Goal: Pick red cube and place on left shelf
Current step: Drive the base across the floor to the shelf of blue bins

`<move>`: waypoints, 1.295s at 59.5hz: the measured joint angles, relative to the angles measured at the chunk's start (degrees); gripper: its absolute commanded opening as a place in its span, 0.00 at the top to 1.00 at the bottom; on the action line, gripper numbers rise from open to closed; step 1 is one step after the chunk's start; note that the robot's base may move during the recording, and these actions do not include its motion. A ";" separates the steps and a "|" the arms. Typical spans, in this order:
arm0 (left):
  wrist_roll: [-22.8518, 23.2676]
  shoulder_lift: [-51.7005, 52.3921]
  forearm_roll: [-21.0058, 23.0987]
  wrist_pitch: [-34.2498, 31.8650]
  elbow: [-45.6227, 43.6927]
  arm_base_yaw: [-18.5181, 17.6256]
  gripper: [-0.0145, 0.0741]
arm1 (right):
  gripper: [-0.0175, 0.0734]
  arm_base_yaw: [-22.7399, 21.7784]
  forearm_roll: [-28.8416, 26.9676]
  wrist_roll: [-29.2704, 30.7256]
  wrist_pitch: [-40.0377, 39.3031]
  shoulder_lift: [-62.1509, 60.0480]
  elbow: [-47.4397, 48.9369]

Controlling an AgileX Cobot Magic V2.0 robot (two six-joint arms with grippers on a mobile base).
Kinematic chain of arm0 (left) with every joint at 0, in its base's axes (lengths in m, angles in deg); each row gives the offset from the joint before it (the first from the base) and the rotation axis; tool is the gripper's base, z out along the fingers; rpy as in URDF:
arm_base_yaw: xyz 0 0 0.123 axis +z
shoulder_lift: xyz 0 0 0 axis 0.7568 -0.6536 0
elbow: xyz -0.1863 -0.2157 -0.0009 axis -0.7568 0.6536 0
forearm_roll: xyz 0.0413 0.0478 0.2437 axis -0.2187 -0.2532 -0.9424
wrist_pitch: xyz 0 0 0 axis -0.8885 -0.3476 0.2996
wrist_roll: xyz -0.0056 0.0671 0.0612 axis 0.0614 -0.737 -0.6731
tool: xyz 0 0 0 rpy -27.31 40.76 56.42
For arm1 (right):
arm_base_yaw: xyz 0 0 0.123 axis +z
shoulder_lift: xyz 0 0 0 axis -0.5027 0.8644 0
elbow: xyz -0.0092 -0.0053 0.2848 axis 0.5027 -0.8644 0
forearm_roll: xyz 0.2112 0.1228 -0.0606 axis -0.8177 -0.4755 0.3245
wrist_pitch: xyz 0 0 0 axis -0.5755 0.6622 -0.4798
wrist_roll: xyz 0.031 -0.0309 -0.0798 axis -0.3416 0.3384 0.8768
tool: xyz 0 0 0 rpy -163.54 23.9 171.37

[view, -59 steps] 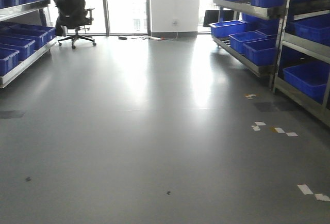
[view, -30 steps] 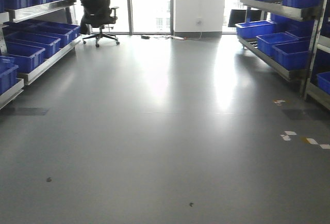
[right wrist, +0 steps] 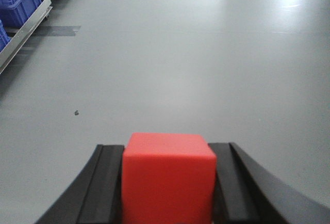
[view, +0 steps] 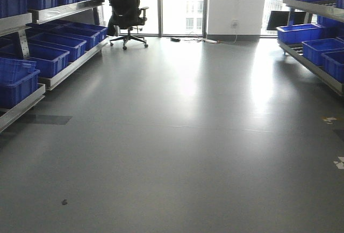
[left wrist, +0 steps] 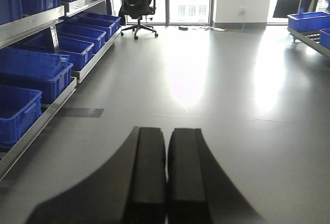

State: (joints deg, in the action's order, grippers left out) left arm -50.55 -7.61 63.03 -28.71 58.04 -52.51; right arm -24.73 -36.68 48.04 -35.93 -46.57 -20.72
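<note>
"Red cube — where?"
"Clamped between the right gripper fingers, flush both sides. The left gripper is pressed closed, empty."
"Target?"
"The left shelf with blue bins lies ahead-left of the cube, well apart — base probably has to swing left before the right arm can reach."

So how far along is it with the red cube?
Pick looks done: the red cube sits clamped between the fingers of the right gripper. In hand: carrying it. Remaining: the left shelf is off to the side, cube not yet placed there. The left gripper is shut, empty.
</note>
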 measured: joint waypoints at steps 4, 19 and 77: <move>0.00 0.00 0.00 0.00 0.00 0.00 0.72 | 0.75 0.00 0.00 0.00 0.00 0.00 0.00; 0.00 0.00 0.00 0.00 0.00 0.00 0.72 | 0.75 0.00 0.00 0.00 0.00 0.00 0.00; 0.00 0.00 0.00 0.00 0.00 0.00 0.72 | 0.75 0.00 0.00 0.00 0.13 0.00 0.00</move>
State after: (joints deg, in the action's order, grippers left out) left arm -50.55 -7.61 63.03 -28.71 58.04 -52.51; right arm -24.73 -36.68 48.04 -35.81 -46.57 -20.72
